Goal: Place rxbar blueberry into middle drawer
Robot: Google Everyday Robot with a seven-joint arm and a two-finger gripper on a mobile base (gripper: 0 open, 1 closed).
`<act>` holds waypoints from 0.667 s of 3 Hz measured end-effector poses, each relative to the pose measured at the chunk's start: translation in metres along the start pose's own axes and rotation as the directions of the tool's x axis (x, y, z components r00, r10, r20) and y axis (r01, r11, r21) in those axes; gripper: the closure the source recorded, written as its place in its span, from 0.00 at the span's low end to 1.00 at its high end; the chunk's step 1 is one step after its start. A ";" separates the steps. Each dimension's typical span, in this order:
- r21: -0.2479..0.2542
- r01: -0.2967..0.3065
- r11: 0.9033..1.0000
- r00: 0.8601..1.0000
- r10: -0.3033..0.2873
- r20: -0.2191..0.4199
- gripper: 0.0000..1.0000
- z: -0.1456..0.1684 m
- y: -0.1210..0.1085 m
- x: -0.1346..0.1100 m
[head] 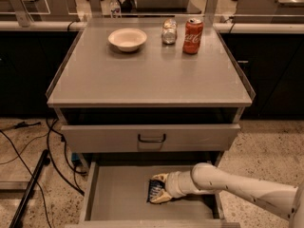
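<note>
The rxbar blueberry, a dark navy bar, lies low inside the open middle drawer, near its centre and resting on or just above the grey floor. My gripper reaches in from the right on a white arm. Its two tan fingers stand above and below the bar, opening to release it. Part of the bar is hidden by the fingers.
A closed drawer front with a black handle sits just above the open drawer. On the cabinet top stand a white bowl, a small shiny jar and a red cola can. Cables and a black pole lie on the floor to the left.
</note>
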State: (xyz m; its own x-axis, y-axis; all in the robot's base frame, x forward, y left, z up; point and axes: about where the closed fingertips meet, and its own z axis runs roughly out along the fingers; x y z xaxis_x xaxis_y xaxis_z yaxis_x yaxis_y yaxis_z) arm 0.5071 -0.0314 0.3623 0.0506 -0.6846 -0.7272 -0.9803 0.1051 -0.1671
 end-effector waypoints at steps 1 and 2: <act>0.000 0.000 1.000 1.000 0.000 0.000 0.19 0.000 0.000 0.000; 0.000 0.000 1.000 1.000 0.000 0.000 0.00 0.000 0.000 0.000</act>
State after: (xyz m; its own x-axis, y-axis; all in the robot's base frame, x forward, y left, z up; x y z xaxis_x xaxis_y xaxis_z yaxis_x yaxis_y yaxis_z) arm 0.5071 -0.0313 0.3623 0.0506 -0.6845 -0.7273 -0.9804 0.1050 -0.1670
